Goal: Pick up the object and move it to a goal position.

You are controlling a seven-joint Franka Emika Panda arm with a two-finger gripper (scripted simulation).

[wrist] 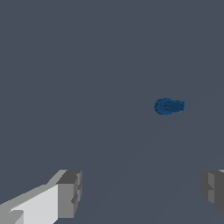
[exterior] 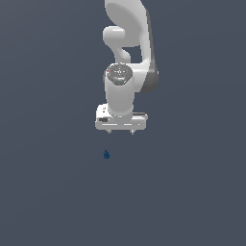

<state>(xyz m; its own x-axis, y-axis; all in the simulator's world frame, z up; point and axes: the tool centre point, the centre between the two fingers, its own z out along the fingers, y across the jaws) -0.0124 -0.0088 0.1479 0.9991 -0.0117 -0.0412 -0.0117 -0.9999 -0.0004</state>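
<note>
open hand [wrist: 140,192] hovers apart from object [wrist: 169,106].

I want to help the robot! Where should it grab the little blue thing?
Probably across the narrow middle of the blue object, coming straight down from above. It lies flat on the floor, slightly elongated, so fingers closing across its short width fit best. The gripper is open and apart from it.

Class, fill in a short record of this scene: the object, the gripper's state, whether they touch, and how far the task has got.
object: small dark blue item, lying on the grey surface
gripper: white, fingers spread open, nothing between them
contact: none; the item lies apart from the fingers
task stage: not yet picked up
</note>
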